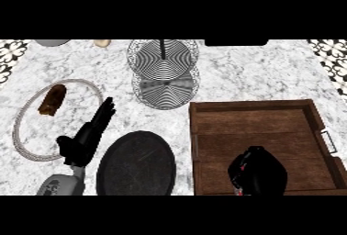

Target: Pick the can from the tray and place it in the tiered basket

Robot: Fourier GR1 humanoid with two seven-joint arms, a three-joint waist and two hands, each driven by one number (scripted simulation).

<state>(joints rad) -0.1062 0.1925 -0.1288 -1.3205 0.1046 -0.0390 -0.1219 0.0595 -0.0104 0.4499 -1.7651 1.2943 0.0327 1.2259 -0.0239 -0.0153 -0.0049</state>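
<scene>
I saw my right hand (pixel 257 172) curled over the can (pixel 237 176) inside one slatted wooden tray (pixel 254 120), one wire tiered basket (pixel 164 73) beyond, left hand (pixel 88 135) flat, fingers straight, beside one round black plate (pixel 137 164), marble counter (pixel 257 73).

Can hidden under right robot hand (pixel 257 172); finger state unclear.

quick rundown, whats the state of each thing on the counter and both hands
left hand: open, fingers straight, holding nothing
right hand: over the tray, curled, apparently round the can, mostly hidden
wooden tray: flat on the counter
tiered basket: upright, nothing in it
black plate: bare
brown pastry: lying inside the wire ring
</scene>
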